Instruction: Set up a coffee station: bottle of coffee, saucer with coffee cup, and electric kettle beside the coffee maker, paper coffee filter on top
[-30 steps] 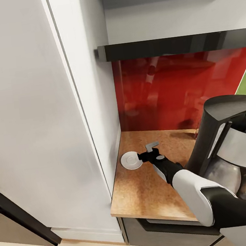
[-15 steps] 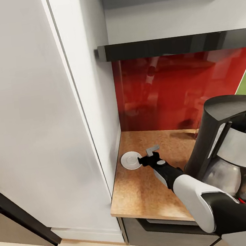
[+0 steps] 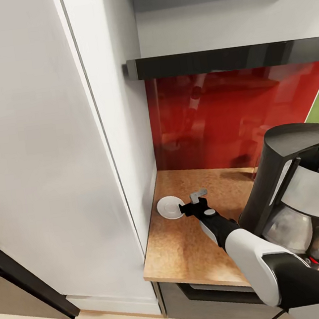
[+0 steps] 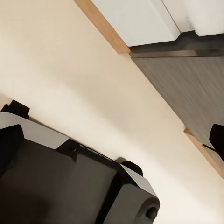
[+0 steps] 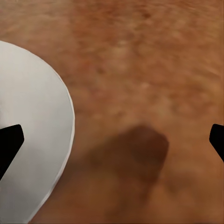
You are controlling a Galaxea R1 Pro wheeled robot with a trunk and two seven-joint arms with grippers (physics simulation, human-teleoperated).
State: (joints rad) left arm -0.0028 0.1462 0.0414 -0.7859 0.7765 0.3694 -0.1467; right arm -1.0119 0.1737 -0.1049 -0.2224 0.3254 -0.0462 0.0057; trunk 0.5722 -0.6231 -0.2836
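Right jaws point(image 3: 193, 201) spread, empty – beside saucer point(image 3: 170, 207) rim | countertop point(image 3: 190, 245) corner, wall close

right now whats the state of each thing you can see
saucer: flat on the kitchen countertop, nothing on it
right gripper: open, beside the saucer, holding nothing
coffee maker: upright on the countertop, carafe in place
kitchen shelf: nothing visible on its front edge
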